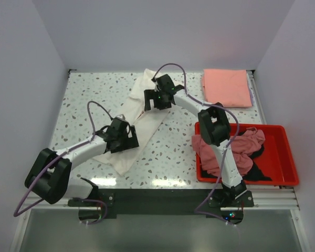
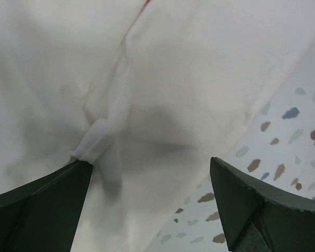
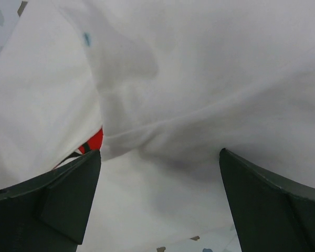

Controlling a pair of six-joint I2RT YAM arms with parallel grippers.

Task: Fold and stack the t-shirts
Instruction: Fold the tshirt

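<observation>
The white t-shirt (image 1: pixel 143 116) lies crumpled in a long diagonal strip on the speckled table, from the back centre to the near left. My left gripper (image 1: pixel 130 137) is open just above its lower part; the left wrist view shows a white fold (image 2: pixel 163 94) between the spread fingers (image 2: pixel 37 210). My right gripper (image 1: pixel 153 101) is open over its upper part; the right wrist view shows white cloth (image 3: pixel 199 94) and a bit of red print (image 3: pixel 95 142). A folded salmon-pink shirt (image 1: pixel 227 87) lies at the back right. Dusty-pink (image 1: pixel 226 152) and black (image 1: pixel 258 172) shirts lie in the bin.
The red plastic bin (image 1: pixel 289 157) stands at the near right on the table, beside the right arm's base. The white walls enclose the table on three sides. Speckled tabletop (image 1: pixel 86 100) shows at the left and between shirt and bin.
</observation>
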